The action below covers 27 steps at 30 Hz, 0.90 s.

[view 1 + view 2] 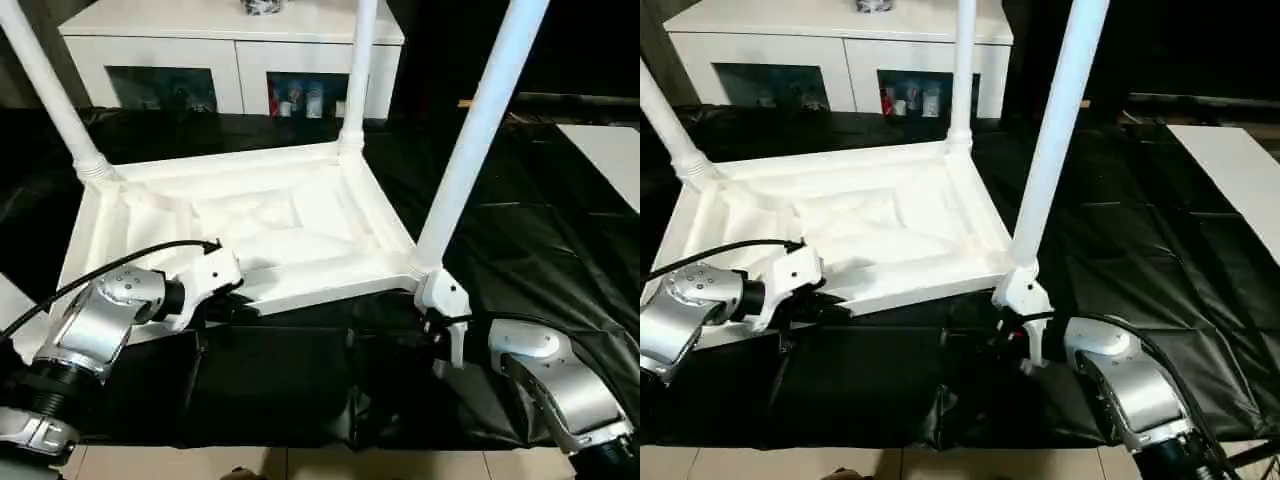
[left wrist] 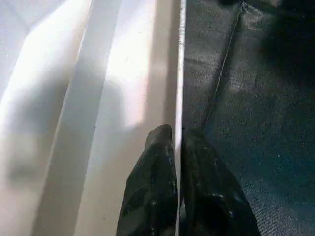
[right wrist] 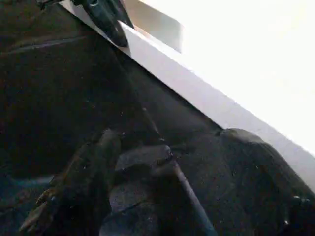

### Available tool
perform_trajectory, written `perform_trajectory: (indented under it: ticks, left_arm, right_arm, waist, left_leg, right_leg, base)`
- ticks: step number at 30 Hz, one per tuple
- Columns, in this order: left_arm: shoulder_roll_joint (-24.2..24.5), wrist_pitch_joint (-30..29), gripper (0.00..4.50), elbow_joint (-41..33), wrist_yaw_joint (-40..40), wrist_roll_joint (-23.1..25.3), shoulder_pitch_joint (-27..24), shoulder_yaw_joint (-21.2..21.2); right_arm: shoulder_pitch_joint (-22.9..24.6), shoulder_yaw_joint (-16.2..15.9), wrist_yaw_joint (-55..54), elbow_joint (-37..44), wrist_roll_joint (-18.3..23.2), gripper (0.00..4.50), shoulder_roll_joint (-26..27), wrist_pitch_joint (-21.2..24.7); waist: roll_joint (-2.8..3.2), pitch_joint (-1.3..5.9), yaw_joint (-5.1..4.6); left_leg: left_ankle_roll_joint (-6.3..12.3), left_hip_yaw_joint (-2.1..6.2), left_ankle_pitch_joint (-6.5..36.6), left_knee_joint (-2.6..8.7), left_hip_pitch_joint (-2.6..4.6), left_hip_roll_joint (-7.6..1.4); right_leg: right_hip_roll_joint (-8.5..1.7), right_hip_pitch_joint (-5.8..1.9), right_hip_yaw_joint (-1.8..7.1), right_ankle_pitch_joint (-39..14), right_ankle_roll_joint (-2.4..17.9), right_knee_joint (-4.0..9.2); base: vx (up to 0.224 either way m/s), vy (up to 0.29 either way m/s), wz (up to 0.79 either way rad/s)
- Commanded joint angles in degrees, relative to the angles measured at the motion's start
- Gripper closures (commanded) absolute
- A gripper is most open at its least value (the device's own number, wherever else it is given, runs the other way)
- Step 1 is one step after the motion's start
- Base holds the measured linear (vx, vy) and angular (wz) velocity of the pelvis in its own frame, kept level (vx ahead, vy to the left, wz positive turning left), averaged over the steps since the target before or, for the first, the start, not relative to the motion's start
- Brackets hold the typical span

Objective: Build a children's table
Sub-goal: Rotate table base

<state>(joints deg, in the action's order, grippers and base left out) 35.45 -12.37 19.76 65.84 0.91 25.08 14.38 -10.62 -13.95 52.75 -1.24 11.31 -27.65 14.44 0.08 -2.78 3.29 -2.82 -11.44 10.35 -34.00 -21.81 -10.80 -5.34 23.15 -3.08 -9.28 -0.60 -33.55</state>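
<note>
**Reporter:** What could have gone wrong at that moment?

**Robot:** My left gripper (image 2: 178, 147) was pinched on the near rim of the tabletop (image 1: 300, 215), one black finger inside the wall and one outside. It was a thin edge to hold. As I judged it, any pull or lift from there could have let the rim slide out of my fingers (image 2: 152, 182). The tabletop lay upside down on the black sheet (image 1: 540, 250) with four legs (image 1: 480, 130) standing tall from their corner sockets, so a jerk on one side could have tipped that top-heavy frame or worked a leg loose. The sheet was wrinkled and might have dragged along with it.

**Reporter:** And your other arm?

**Robot:** My right gripper (image 3: 162, 162) stood open, holding nothing, low over the sheet. The rim ran just beyond its fingertips, close but apart. The near right corner socket and its leg rose right beside it, so a careless swing could have knocked that leg.

**Reporter:** Where was the table relative to you?

**Robot:** Straight ahead of both grippers, its near rim in my left one and just past my right. The near left corner also had a leg.
</note>
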Motion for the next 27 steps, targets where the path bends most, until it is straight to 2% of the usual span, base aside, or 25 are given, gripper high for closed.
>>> perform_trajectory:
  ticks: [1,5,7,8,11,12,15,16,17,18,19,20,22,23,25,26,27]
  left_arm:
    - [0.2,0.9,4.47,-0.8,-1.8,0.1,0.9,-0.5]
    - [-2.4,6.8,4.48,3.1,-3.4,1.2,3.2,-0.1]
    - [-3.8,8.1,4.48,4.4,-3.8,1.4,4.4,0.4]
    - [-4.4,8.7,4.48,5.2,-4.0,1.5,5.1,0.7]
    - [-8.2,13.1,4.48,10.5,-5.3,2.8,9.1,2.4]
    - [-9.4,14.9,4.48,12.5,-5.6,3.3,10.4,3.0]
    - [-13.8,19.0,4.48,18.4,-6.6,4.7,14.5,4.3]
    - [-14.6,19.8,4.48,19.5,-6.9,5.2,15.3,4.7]
    - [-15.1,20.3,4.48,20.0,-7.0,5.3,15.7,4.8]
    - [-17.3,21.5,4.48,21.7,-7.4,5.3,17.1,5.2]
    - [-18.3,22.0,4.48,22.6,-7.5,5.2,17.8,5.3]
    - [-19.4,22.8,4.48,23.4,-8.0,5.5,18.6,5.7]
    - [-20.9,24.2,4.48,25.1,-8.9,6.2,20.0,6.2]
    - [-23.4,26.2,4.48,28.0,-10.2,6.7,22.0,6.3]
    - [-24.6,27.1,4.48,29.8,-10.4,6.6,23.0,6.1]
    - [-25.4,27.9,4.48,31.2,-11.4,7.1,23.8,6.1]
    - [-26.2,28.5,4.48,32.1,-11.9,7.3,24.4,6.0]
  right_arm:
    - [0.2,0.2,0.3,0.2,-0.4,0.97,-0.2,-0.6]
    - [1.0,-0.4,0.6,1.3,-0.2,0.97,-0.5,-0.6]
    - [1.2,-0.4,0.4,1.4,-0.4,0.97,-0.4,-0.7]
    - [1.1,-0.4,0.3,1.3,-0.4,0.97,-0.4,-0.7]
    - [1.4,-0.4,0.1,1.6,-0.5,0.97,-0.2,-0.6]
    - [1.5,-0.3,0.1,1.8,-0.5,0.97,-0.2,-0.6]
    - [1.8,-0.2,-0.4,2.2,-0.6,0.97,-0.1,-0.4]
    - [2.0,-0.2,-0.5,2.4,-0.6,0.97,-0.2,-0.3]
    - [2.1,-0.1,-0.5,2.4,-0.7,0.97,-0.2,-0.3]
    - [2.3,-0.1,-0.7,2.7,-0.7,0.97,-0.3,-0.3]
    - [2.4,0.0,-0.8,2.8,-0.7,0.97,-0.3,-0.3]
    - [2.6,0.1,-0.9,3.0,-0.7,0.97,-0.4,-0.2]
    - [2.7,0.1,-1.0,3.1,-0.8,0.97,-0.4,-0.2]
    - [2.9,0.4,-1.4,3.2,-0.9,0.97,-0.4,-0.1]
    - [3.0,0.5,-1.5,3.2,-0.8,0.97,-0.3,-0.1]
    - [3.0,0.5,-1.6,3.3,-0.9,0.97,-0.3,-0.1]
    - [3.0,0.5,-1.6,3.3,-1.1,0.97,-0.4,-0.1]
  waist:
    - [-0.03,3.47,0.11]
    - [0.05,3.57,-0.02]
    - [0.01,3.71,0.34]
    - [0.15,3.64,0.47]
    - [0.05,3.62,0.62]
    - [0.08,3.68,0.93]
    - [0.15,3.71,1.62]
    - [0.48,3.82,1.98]
    - [0.25,3.81,1.92]
    - [0.41,3.89,2.08]
    - [0.24,3.84,2.07]
    - [0.51,3.94,2.45]
    - [0.3,3.99,2.64]
    - [0.25,4.0,2.79]
    - [0.31,4.1,3.09]
    - [0.13,4.1,3.1]
    - [0.05,4.12,3.12]
  left_leg:
    - [-0.06,1.37,16.5,4.83,1.33,-2.44]
    - [0.65,1.22,15.4,4.57,1.35,-2.35]
    - [0.86,1.12,14.9,4.39,1.57,-2.41]
    - [0.91,1.14,14.9,4.42,1.5,-2.37]
    - [0.74,1.1,15.4,4.41,1.56,-2.39]
    - [0.54,1.02,16.0,4.26,1.81,-2.33]
    - [0.26,1.04,16.0,4.25,1.83,-2.37]
    - [0.36,1.05,15.7,4.15,2.02,-2.41]
    - [0.46,0.99,15.6,4.16,1.91,-2.41]
    - [0.63,1.12,14.8,4.18,1.58,-2.41]
    - [0.84,1.03,14.5,4.18,1.52,-2.37]
    - [0.89,1.08,14.7,4.05,1.77,-2.44]
    - [1.38,1.14,13.8,4.03,1.44,-2.47]
    - [1.88,1.03,13.6,3.88,1.51,-2.35]
    - [2.35,0.96,13.0,3.72,1.56,-2.31]
    - [2.8,1.09,12.1,3.7,1.13,-2.27]
    - [3.02,1.1,11.8,3.71,1.06,-2.28]
  right_leg:
    - [-2.79,-2.01,2.16,-15.9,11.4,3.27]
    - [-2.72,-2.01,2.19,-13.8,12.1,3.16]
    - [-2.79,-1.96,2.22,-13.0,12.4,3.15]
    - [-2.75,-1.99,2.19,-13.2,12.4,3.17]
    - [-2.68,-1.92,2.18,-13.2,12.4,3.26]
    - [-2.69,-1.77,2.22,-13.9,12.1,3.4]
    - [-2.81,-1.85,2.37,-14.1,11.7,3.52]
    - [-2.86,-1.76,2.45,-13.0,12.0,3.43]
    - [-2.78,-1.82,2.46,-12.6,12.0,3.48]
    - [-2.89,-2.17,2.42,-11.6,12.3,3.17]
    - [-2.83,-2.17,2.43,-11.5,12.2,3.34]
    - [-2.98,-2.07,2.42,-11.5,12.5,3.24]
    - [-3.07,-2.37,2.39,-10.3,12.8,3.07]
    - [-2.95,-2.21,2.38,-10.4,12.7,3.23]
    - [-3.02,-2.25,2.43,-9.9,12.8,3.25]
    - [-3.1,-2.61,2.35,-9.2,12.9,3.09]
    - [-3.14,-2.67,2.32,-9.1,12.8,3.07]
  base:
    - [0.0,0.0,0.0]
    - [0.0,0.0,0.0]
    - [0.0,0.0,0.0]
    - [0.0,0.0,0.0]
    - [0.0,0.0,0.0]
    - [0.0,0.0,0.0]
    - [0.0,0.0,0.0]
    - [0.0,0.0,0.0]
    - [0.0,0.0,0.0]
    - [0.0,0.0,0.0]
    - [0.0,0.0,0.0]
    - [0.0,0.0,0.0]
    - [0.0,0.0,0.0]
    - [0.0,0.0,0.0]
    - [0.0,0.0,0.0]
    - [0.0,0.0,0.0]
    - [0.0,0.0,0.0]
